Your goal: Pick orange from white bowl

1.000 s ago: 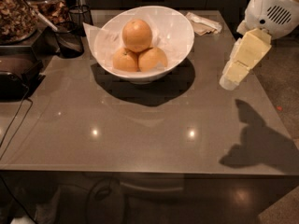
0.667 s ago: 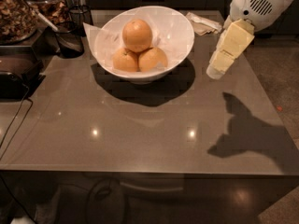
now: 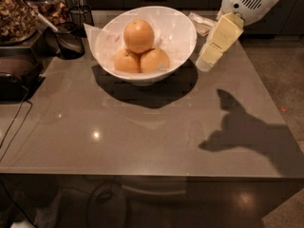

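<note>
The white bowl (image 3: 178, 37) stands at the back middle of the grey table. Three orange fruits lie in it. The orange (image 3: 138, 35), the largest and deepest in colour, sits on top of two paler ones (image 3: 127, 61) (image 3: 154, 60). My gripper (image 3: 209, 56) hangs from the white arm at the upper right. It is just to the right of the bowl's rim, above the table, and points down and to the left. It holds nothing that I can see.
A black cup (image 3: 70, 42) with a utensil stands left of the bowl. A jar of dried food (image 3: 14, 13) and a dark appliance (image 3: 14, 75) are at the far left. A crumpled wrapper (image 3: 202, 23) lies behind the bowl. The table's right edge borders a speckled floor.
My arm and gripper have moved left, from near the table's right edge to right beside the bowl's rim. The oranges and the bowl have not moved.
</note>
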Controlling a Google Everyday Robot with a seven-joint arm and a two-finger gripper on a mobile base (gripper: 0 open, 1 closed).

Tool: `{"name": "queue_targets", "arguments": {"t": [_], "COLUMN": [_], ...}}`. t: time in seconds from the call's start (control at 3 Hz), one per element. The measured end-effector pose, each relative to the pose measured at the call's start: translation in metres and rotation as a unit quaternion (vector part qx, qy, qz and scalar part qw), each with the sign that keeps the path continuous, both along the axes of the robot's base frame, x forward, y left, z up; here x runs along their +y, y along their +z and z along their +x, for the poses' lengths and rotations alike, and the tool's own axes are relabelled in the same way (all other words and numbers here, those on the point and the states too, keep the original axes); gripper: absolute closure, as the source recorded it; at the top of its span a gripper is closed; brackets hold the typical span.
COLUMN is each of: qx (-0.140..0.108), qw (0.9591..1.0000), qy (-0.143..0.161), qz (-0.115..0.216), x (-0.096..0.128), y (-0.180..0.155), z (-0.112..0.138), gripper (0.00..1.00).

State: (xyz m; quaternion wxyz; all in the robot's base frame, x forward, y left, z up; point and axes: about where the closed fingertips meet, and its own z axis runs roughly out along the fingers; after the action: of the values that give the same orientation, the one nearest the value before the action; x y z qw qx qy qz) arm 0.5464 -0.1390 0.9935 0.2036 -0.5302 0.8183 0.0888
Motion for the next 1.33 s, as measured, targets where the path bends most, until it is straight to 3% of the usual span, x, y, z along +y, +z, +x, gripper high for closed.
{"name": "queue_targets", "arguments": {"t": [0.33, 0.67, 1.0, 1.33], "qx": [-0.008, -0.017, -0.011, -0.012], "qw": [0.9999, 0.9998, 0.9999, 0.9998], "qy": [0.005, 0.008, 0.011, 0.012], "qz": [-0.013, -0.007, 0.005, 0.013], "x": [0.056, 0.063, 0.059, 0.076], "y": [0.012, 0.015, 0.008, 0.011], "z": [0.049, 0.053, 0.054, 0.067], "gripper": [0.0, 0.0, 0.0, 0.0]}}
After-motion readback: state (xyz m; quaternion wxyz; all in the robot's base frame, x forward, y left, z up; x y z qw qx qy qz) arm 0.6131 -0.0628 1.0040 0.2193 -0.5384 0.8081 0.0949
